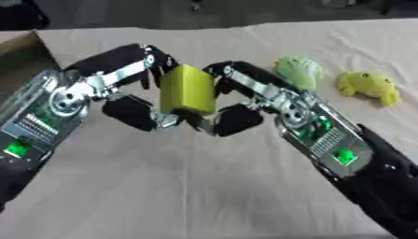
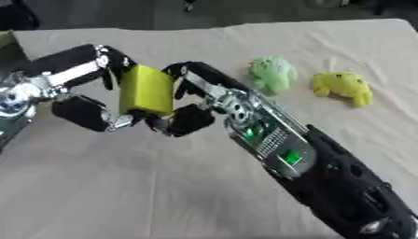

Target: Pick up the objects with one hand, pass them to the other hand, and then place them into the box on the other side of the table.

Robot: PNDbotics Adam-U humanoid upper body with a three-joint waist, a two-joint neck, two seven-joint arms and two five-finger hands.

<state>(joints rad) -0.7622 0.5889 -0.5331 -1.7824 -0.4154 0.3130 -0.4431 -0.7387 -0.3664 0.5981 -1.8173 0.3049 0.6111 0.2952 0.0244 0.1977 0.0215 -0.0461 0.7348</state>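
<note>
A yellow block (image 1: 187, 89) stands upright in the air above the middle of the worktop (image 1: 204, 186), held between the robot's two hands. It is a rounded rectangular piece, olive-yellow, with two of its faces turned toward the camera.

The left hand (image 1: 122, 91) comes in from the left side; its fingers (image 1: 135, 56) curl over the block's top left edge while the thumb (image 1: 135, 114) hooks under the lower left corner, so this hand is grasping the block. The right hand (image 1: 249, 95) reaches in from the lower right; its fingers (image 1: 237, 70) bend round the block's upper right edge and its thumb (image 1: 237, 120) presses in just below the block's bottom right corner, so it too is clasped on the block. The tips of both thumbs lie close together under the block.

Farther right, well apart from the hands, two soft toys lie on the worktop's beige cloth: a pale green toy (image 1: 298, 71) and, just beside it to the right, a yellow toy (image 1: 369, 86). At the left edge of the left eye view, part of a brown box (image 1: 20, 53) shows near the far corner.
</note>
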